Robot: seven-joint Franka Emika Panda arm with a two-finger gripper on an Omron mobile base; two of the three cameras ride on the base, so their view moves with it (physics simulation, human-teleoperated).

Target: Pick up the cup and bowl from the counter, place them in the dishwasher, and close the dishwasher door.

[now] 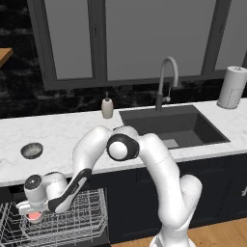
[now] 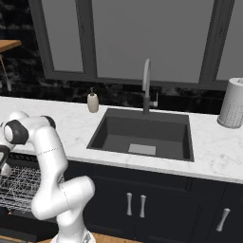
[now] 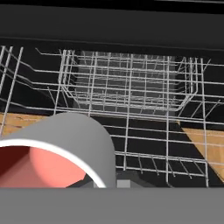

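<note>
The white cup (image 1: pixel 33 216) with its red inside hangs just over the left part of the dishwasher's silvery wire rack (image 1: pixel 72 217), which is pulled out. My gripper (image 1: pixel 32 212) is shut on the cup's rim, low at the left below the counter edge. In the hand view the cup (image 3: pixel 57 153) sits close at the lower left, with the rack (image 3: pixel 127 92) below it. The grey bowl (image 1: pixel 32 150) rests on the white marble counter (image 1: pixel 62 132), up and behind the hand. The dishwasher door (image 2: pixel 26 227) is folded down under the rack.
A beige soap bottle (image 1: pixel 107 107) stands by the dark sink (image 1: pixel 173 126) with its faucet (image 1: pixel 166 77). A paper towel roll (image 1: pixel 232 87) is at the counter's far right. Dark cabinets (image 2: pixel 137 204) run under the sink. My own arm arches over the counter edge.
</note>
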